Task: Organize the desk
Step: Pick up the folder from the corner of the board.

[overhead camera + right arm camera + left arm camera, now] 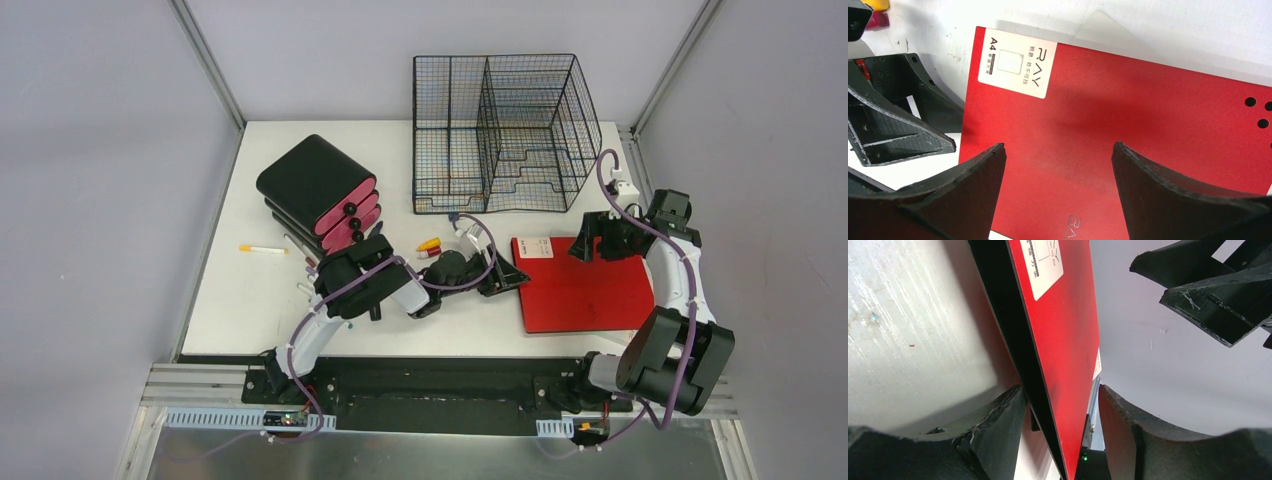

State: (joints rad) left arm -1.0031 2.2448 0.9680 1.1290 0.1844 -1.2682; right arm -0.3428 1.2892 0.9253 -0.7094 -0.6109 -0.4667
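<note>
Top external view: the left arm is stretched rightward, the left gripper point(508, 278) set at the left edge of a flat red rectangular board point(590, 295), front right on the white rail-framed desk point(240, 295) beneath both arms. The right gripper point(590, 243) is held above the board. Left wrist view: the board's edge is straddled; whether it is clamped cannot be told. Right wrist view: the jaws are spread open.

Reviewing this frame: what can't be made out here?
Left wrist: whether the left fingers pinch the red folder; seen edge-on, contact unclear.
Top: yellow-and-red item too small to identify.
Right wrist: folder's lower part hidden behind the right fingers.
</note>
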